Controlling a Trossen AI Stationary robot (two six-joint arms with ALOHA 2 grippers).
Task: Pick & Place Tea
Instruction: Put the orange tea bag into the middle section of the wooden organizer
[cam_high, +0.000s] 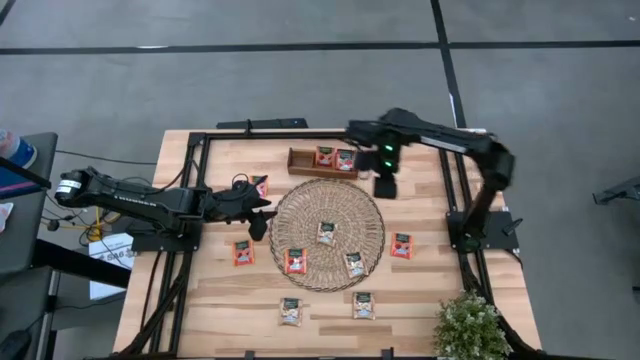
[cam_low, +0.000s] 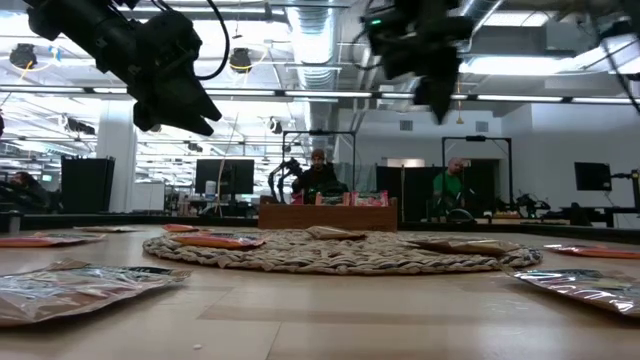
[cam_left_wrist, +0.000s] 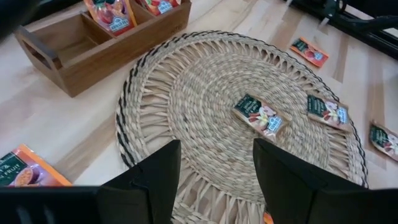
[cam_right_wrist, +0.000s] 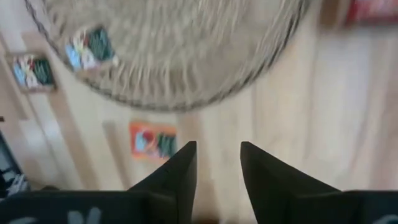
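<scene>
Tea sachets (cam_high: 295, 261) lie flat, each turned its own way: three on the round woven mat (cam_high: 328, 208), others scattered on the desk (cam_high: 420, 290). Two more stand upright in the wooden tray (cam_high: 322, 162).

The left claw (cam_high: 258, 222) hovers at the mat's left rim, fingers partly apart, empty. The right claw (cam_high: 385, 186) hangs beside the tray's right end, fingers partly apart, empty.

Only the low view shows people (cam_low: 318, 175) seated beyond the desk.
</scene>
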